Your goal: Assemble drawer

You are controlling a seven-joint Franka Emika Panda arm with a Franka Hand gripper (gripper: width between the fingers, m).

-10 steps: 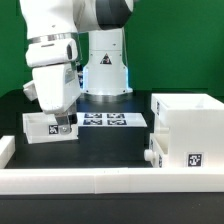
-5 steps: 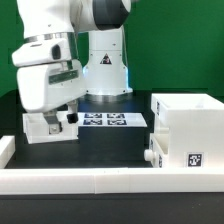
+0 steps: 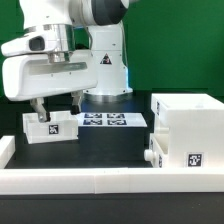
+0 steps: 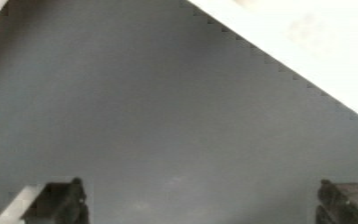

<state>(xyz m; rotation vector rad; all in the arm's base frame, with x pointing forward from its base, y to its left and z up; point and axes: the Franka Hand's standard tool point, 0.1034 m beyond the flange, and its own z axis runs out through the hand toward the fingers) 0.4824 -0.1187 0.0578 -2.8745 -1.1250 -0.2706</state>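
Note:
A small white drawer box (image 3: 50,129) with marker tags lies on the black table at the exterior view's left. A larger white open-topped drawer case (image 3: 186,134) stands at the exterior view's right, with a knob on its near left corner. My gripper (image 3: 57,110) hangs over bare table just in front of the small box, open wide and empty, its fingers apart from the box. In the wrist view my gripper (image 4: 197,205) shows only its two dark fingertips (image 4: 51,202) over bare table. A white part's edge (image 4: 318,40) crosses that view's corner; I cannot tell which part.
The marker board (image 3: 105,120) lies flat at the foot of the arm's base. A long white rail (image 3: 90,181) runs along the front of the table. A white block (image 3: 4,148) sits at the exterior view's far left edge.
My hand has risen and turned broadside to the exterior camera. Its fingers now stand wide apart. The small box has stayed in place.

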